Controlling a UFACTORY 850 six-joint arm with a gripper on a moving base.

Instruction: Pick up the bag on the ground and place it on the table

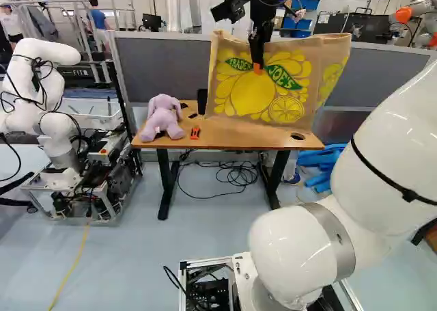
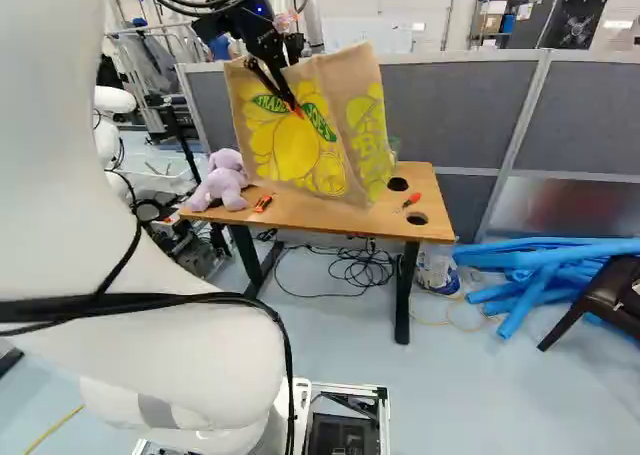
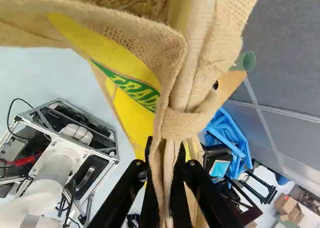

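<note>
My gripper is at the upper middle of the left base view, in front of the bag's printed face. The tan burlap bag with yellow lemons hangs upright over the wooden table. In the right base view the gripper reaches down onto the bag. The wrist view shows bunched cloth of the bag pinched between both fingers of the gripper. Whether the bag's bottom touches the tabletop I cannot tell.
A purple plush toy sits at one end of the table, with an orange tool beside it. A red-handled tool lies near the other end. Another robot stands at left. Blue tubes lie on the floor.
</note>
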